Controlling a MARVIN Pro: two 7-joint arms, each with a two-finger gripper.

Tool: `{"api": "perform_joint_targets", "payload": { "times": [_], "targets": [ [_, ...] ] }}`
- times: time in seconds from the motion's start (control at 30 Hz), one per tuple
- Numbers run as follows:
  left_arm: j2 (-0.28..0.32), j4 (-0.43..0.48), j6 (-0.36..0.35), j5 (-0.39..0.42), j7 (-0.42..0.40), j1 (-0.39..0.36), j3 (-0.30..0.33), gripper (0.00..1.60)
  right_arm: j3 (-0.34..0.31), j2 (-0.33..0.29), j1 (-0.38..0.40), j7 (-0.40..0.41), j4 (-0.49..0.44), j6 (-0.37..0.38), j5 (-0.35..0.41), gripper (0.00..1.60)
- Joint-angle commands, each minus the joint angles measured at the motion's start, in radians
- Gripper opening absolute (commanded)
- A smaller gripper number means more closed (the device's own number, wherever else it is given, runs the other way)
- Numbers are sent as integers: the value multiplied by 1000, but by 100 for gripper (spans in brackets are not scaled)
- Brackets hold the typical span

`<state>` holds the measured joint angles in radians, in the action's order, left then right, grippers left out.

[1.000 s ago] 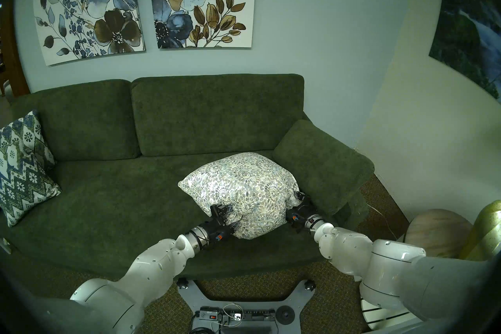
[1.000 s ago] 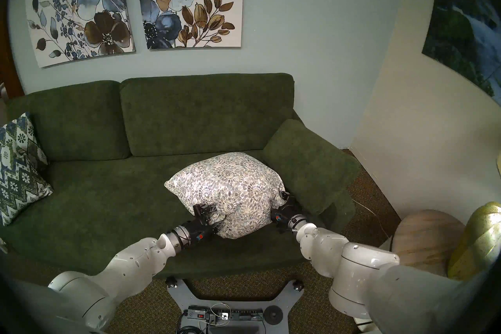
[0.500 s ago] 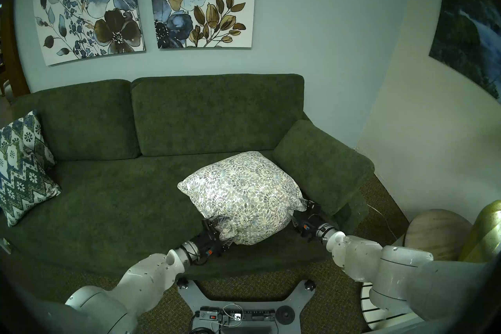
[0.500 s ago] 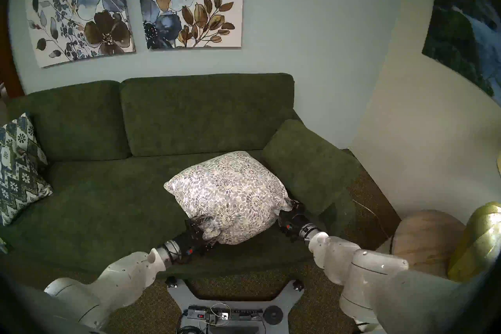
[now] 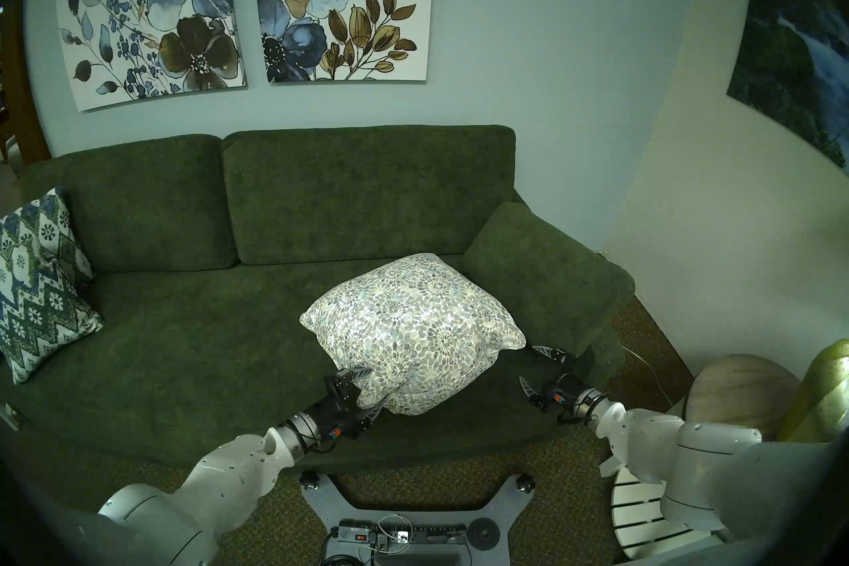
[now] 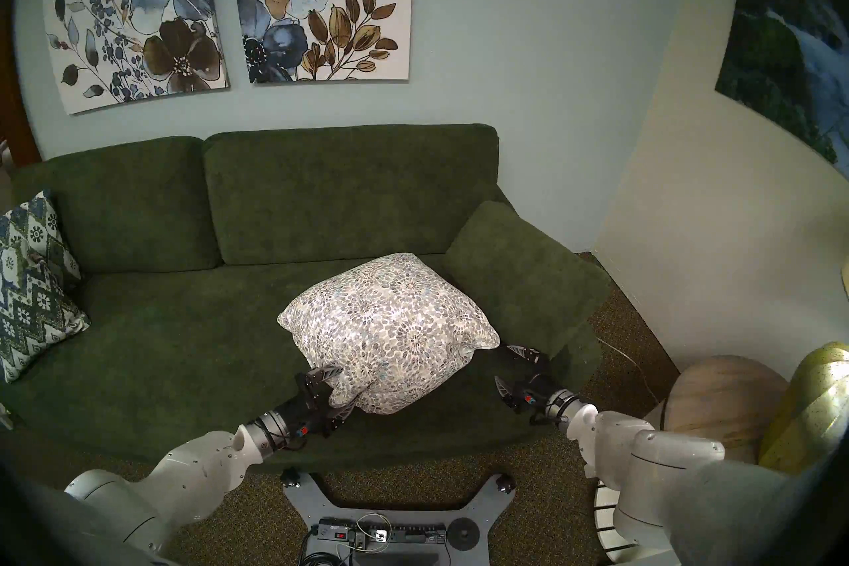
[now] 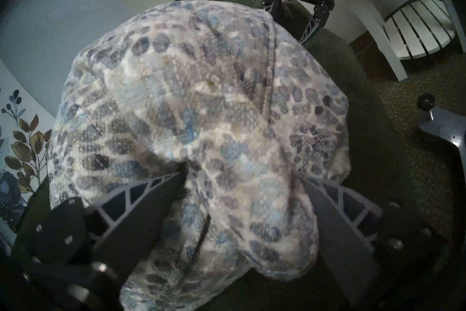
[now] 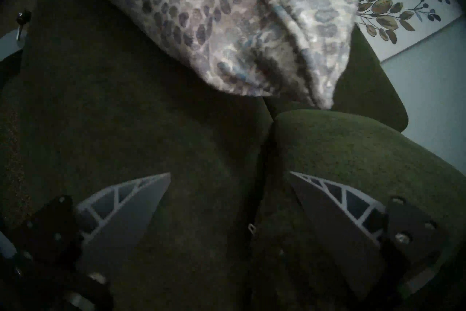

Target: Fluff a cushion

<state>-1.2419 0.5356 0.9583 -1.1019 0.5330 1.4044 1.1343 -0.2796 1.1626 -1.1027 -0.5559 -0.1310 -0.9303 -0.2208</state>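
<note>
Sofa armrest (image 5: 546,275) flanks cushion (image 5: 409,321); zigzag pillow (image 5: 39,285) well apart.

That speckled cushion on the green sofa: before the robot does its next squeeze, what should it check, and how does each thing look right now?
1. Cushion resting on the sofa seat: ok.
2. Left gripper around the cushion's near corner: ok, a finger on each side of the fabric.
3. Right gripper on the cushion: not ok, it is open, empty and clear of it.
4. Room on the right: cannot tell, the armrest sits close beside the right gripper.
5. Zigzag pillow out of the way: ok, far at the left end.
</note>
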Motion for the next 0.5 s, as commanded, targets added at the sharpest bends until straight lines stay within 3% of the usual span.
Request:
{"api": "perform_joint_targets", "payload": {
  "times": [0.0,0.37,0.47],
  "targets": [
    [38,21,2,2,28,-27,19,160,-20,-63,79,-90,-29,-30,4,160],
    [56,65,2,-2,50,-17,20,160,-26,-74,127,-164,-116,-30,-25,160],
    [54,85,2,-8,54,17,4,160,-29,-82,142,-191,-150,-30,-33,160]
  ]
}}
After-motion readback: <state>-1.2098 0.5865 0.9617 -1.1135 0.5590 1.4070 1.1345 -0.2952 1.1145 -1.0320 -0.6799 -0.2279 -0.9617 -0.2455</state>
